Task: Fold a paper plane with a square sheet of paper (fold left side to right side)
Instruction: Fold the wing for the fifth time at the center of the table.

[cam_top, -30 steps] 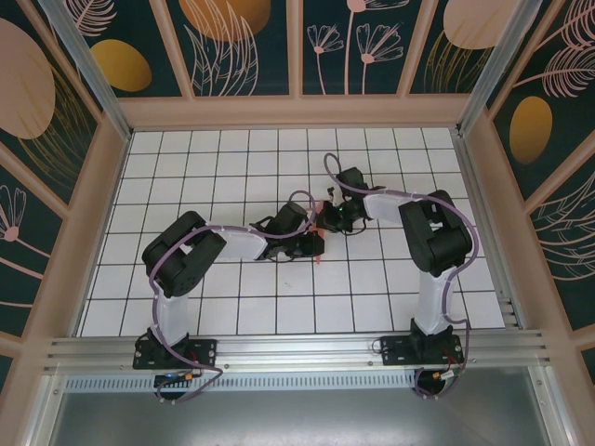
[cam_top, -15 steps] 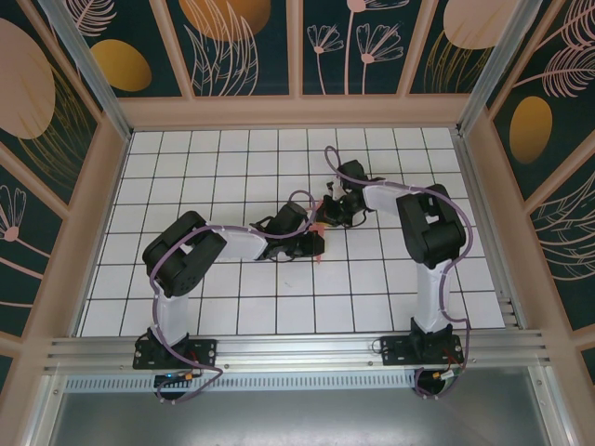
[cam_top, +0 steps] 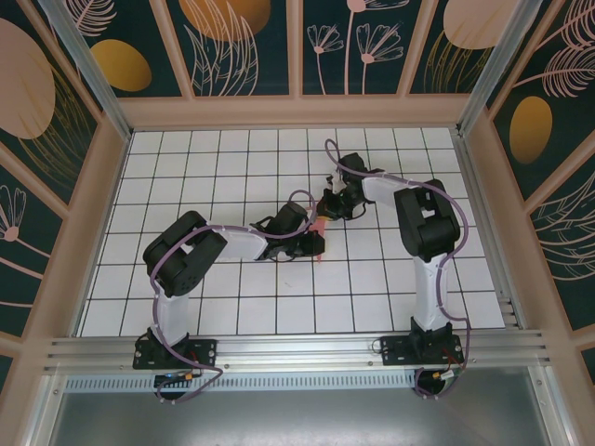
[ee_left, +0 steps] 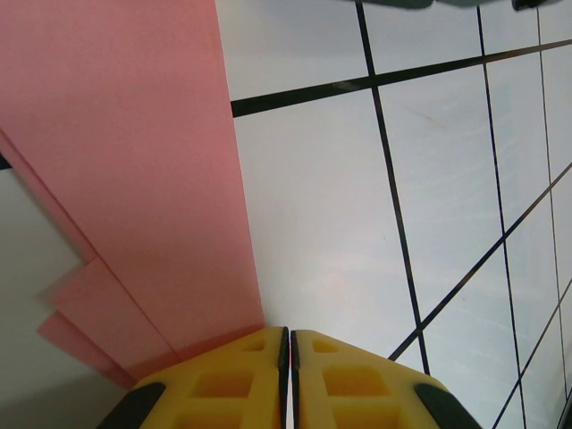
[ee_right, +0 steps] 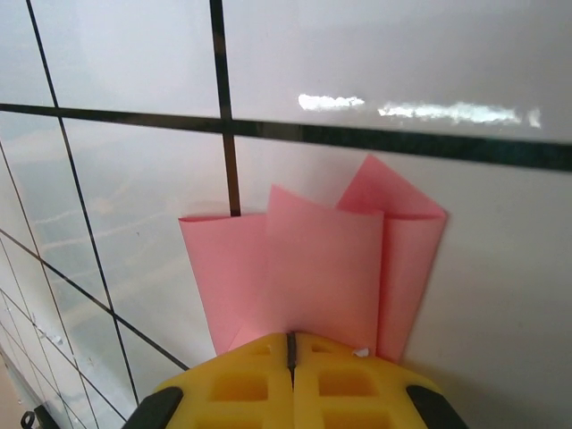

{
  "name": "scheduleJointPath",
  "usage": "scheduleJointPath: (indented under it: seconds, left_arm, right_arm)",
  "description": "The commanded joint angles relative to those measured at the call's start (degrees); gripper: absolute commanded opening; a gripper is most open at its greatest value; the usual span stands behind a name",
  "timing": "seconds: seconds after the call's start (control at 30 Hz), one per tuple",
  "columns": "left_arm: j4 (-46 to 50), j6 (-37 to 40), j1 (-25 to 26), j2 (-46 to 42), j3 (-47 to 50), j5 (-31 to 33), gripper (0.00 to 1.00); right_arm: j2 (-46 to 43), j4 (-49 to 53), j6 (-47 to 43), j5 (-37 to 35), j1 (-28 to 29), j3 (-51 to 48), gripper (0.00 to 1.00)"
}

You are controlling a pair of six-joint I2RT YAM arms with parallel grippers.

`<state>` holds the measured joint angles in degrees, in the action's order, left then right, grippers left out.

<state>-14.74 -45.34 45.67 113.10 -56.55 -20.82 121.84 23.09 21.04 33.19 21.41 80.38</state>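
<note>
Our left gripper [ee_left: 289, 332] and right gripper [ee_right: 291, 338], both pressed together, sit at the pink paper's [ee_right: 322, 268] edges. We fear dragging either could shift its layers and skew the crease.

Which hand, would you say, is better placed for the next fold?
Probably the right hand: it presses the paper at its fanned loose flaps, while the left hand clamps the long layered edge as anchor.

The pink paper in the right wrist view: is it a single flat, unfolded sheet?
No, the pink paper lies in several overlapping folded flaps with creased, slanted edges.
</note>
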Motion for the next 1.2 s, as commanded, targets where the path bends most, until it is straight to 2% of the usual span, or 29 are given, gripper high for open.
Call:
scheduleJointPath:
  seconds: [0.0, 0.63, 0.87, 1.17]
  left_arm:
    - [9.6, -0.4, 1.7, 5.1, 3.1, -0.7, 0.14]
    - [9.0, -0.6, 1.6, 4.6, 3.5, -0.6, 0.14]
    - [8.6, -0.4, 1.7, 3.9, 3.0, -0.9, 0.14]
    - [8.9, -0.1, 1.7, 3.1, 3.0, -0.6, 0.15]
  right_arm:
    - [4.8, -9.3, -2.7, -17.1, -4.7, 3.5, 0.08]
    - [5.4, -8.5, -4.5, -16.5, -6.6, 8.0, 0.08]
    - [-4.4, -10.0, -5.0, -16.1, -6.7, 2.7, 0.11]
    - [-12.8, -16.7, 0.3, -4.7, -3.5, -10.9, 0.11]
